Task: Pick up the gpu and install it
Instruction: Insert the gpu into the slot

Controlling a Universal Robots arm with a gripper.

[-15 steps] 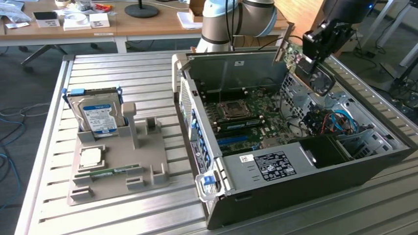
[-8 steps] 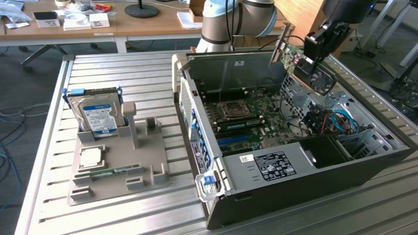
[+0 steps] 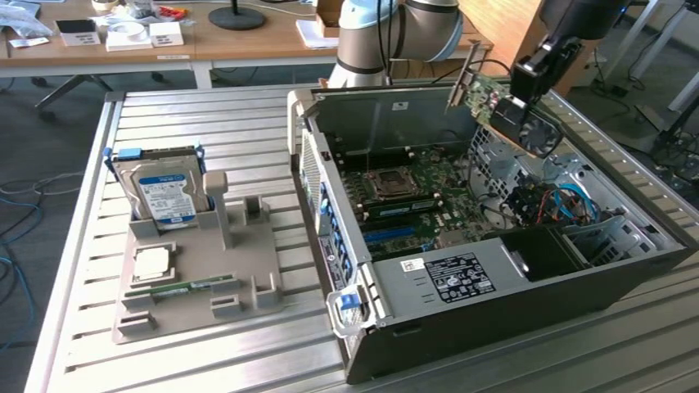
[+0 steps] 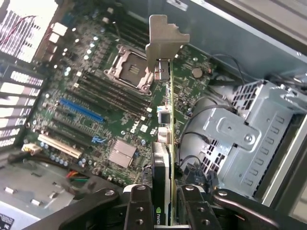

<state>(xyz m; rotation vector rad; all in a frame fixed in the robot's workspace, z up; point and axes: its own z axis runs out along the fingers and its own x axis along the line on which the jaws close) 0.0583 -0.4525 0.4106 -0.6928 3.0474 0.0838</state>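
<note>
Pincer (image 4: 165, 213) closed on gpu (image 4: 166, 143); card seen edge-on between fingers, gripped at end opposite pale end bracket (image 4: 163, 40), probably so connector edge stays free; gpu held in air over open computer case (image 3: 459, 286), tilted, clear of motherboard (image 4: 96, 100), not yet seated; hard drive (image 3: 164, 192) stood in holder on desk (image 3: 218, 115), well apart.

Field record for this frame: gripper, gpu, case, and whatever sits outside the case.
gripper: shut on gpu
gpu: held in the air above the case, bracket end away from the gripper, not seated
computer case: side open, motherboard exposed
hard drive: upright in grey holder, exterior view's left
</note>
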